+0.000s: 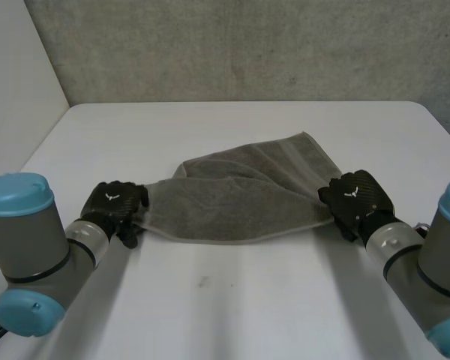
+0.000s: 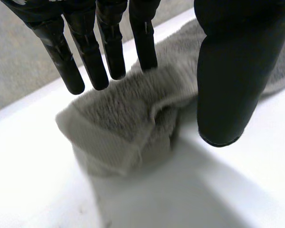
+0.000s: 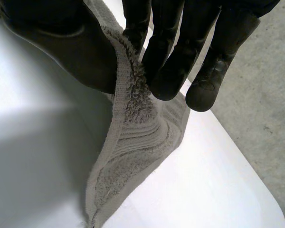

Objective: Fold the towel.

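Where the white table [image 1: 232,300] meets the back of the room, a rough grey wall [image 1: 247,45] runs across behind it, and a plain white wall [image 1: 15,75] closes the left side. The table is smooth and matt, with rounded far corners and one small dark speck [image 1: 202,283] near its front.

The towel [image 1: 247,195] – grey terry – lies across the middle of the table, pulled out between the two hands. Its near edge sags in a shallow curve towards the robot, and its far part is bunched in loose folds, with one corner pointing to the back right.

The left hand [image 1: 116,204] is at the towel's left end. In the left wrist view its fingers [image 2: 90,61] are straight and slightly spread, their tips at the top of a doubled-over corner that rests on the table; the thumb [image 2: 228,80] stands apart on the other side of that corner, its tip low by the table, not closed on the cloth.

The right hand [image 1: 358,196] is at the towel's right end. In the right wrist view its fingers [image 3: 171,71] pinch the towel's edge against the thumb [image 3: 71,52] – the cloth stands up between them and falls away in ridged folds to the table below. Beyond the table's edge there the same rough grey surface [image 3: 261,118] shows.
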Action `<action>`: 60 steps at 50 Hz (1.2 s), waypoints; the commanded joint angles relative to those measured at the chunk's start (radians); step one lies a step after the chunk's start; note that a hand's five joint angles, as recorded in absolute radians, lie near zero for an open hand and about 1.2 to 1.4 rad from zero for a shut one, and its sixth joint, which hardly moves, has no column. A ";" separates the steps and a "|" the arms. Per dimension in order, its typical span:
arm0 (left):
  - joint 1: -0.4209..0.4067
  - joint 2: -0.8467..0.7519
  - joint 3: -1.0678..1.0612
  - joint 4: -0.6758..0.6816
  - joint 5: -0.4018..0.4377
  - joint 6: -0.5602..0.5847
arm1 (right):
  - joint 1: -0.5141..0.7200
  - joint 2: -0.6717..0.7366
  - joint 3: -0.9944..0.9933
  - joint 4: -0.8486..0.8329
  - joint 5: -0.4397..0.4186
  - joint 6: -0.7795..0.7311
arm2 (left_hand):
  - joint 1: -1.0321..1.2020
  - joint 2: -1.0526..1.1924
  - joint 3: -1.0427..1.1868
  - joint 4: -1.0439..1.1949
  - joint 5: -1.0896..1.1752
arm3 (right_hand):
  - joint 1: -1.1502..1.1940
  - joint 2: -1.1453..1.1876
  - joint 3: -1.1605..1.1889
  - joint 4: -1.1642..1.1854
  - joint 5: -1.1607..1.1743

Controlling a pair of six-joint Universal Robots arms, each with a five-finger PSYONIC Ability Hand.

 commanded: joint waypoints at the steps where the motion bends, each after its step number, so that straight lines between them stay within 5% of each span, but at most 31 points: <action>1: -0.027 0.014 -0.008 0.028 0.000 -0.006 | -0.008 -0.016 0.086 -0.049 -0.002 0.030 | 0.041 0.045 0.045 0.043 0.049 | 0.048 0.064 0.060 0.052 0.044; 18: -0.033 -0.086 0.006 0.107 0.001 -0.006 | -0.045 -0.021 0.106 -0.102 -0.003 0.037 | 0.097 0.101 0.101 0.099 0.105 | 0.048 0.064 0.060 0.052 0.044; 30: -0.052 -0.094 0.012 0.190 0.006 -0.026 | -0.043 -0.016 0.108 -0.116 -0.002 0.037 | 0.484 0.488 0.488 0.487 0.492 | 0.048 0.064 0.060 0.052 0.044; 37: -0.075 -0.083 0.008 0.181 0.043 -0.069 | -0.046 -0.010 0.106 -0.116 -0.002 0.037 | 0.514 0.518 0.517 0.516 0.522 | 0.048 0.064 0.060 0.052 0.044; 45: -0.076 -0.071 0.006 0.180 0.041 -0.075 | -0.046 -0.010 0.102 -0.116 0.000 0.037 | 0.848 0.853 0.852 0.851 0.856 | 0.048 0.064 0.060 0.052 0.044; 55: -0.058 0.099 -0.047 0.172 0.032 -0.069 | -0.077 -0.032 0.077 -0.106 0.003 0.035 | 0.883 0.887 0.887 0.886 0.891 | 0.048 0.064 0.060 0.052 0.044; 60: -0.001 0.294 -0.084 0.062 0.038 -0.055 | -0.121 -0.176 0.046 -0.055 0.004 0.033 | 0.883 0.887 0.887 0.886 0.891 | 0.048 0.064 0.060 0.052 0.044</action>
